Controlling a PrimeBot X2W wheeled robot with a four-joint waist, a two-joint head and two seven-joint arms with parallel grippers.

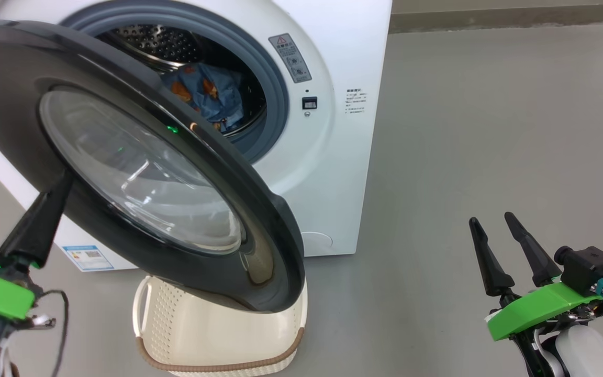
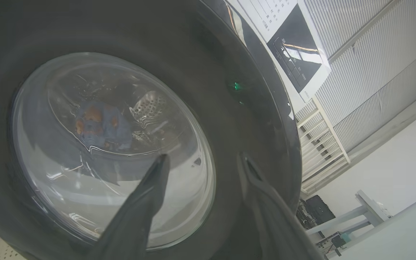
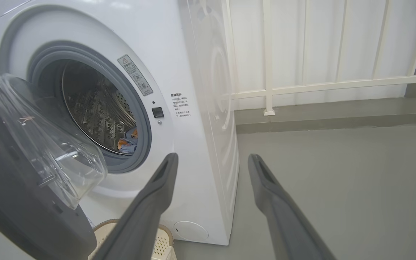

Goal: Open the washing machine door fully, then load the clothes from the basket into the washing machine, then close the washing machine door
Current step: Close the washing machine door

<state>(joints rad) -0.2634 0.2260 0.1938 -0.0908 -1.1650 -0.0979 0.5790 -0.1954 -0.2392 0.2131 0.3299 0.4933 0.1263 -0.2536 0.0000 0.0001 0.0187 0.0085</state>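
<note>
Two grippers spread wide, gripping nothing: left gripper (image 2: 203, 159) close against the washing machine door (image 1: 139, 173) (half open, outer face), right gripper (image 1: 491, 218) above the floor (image 1: 490, 131). Inside the washing machine (image 1: 343, 173) drum (image 1: 165, 44), the clothes (image 1: 212, 94). Under the door, the basket (image 1: 202, 330), interior mostly in view.

Glossy-rimmed door (image 1: 139, 162), perforated plastic basket (image 1: 218, 330)

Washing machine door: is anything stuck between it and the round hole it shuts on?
Nothing visible blocks it. The washing machine door hangs half open, the clothes lie inside the drum, behind the opening, and the basket sits on the floor below the door's rim. The open left gripper is at its outer face.
</note>
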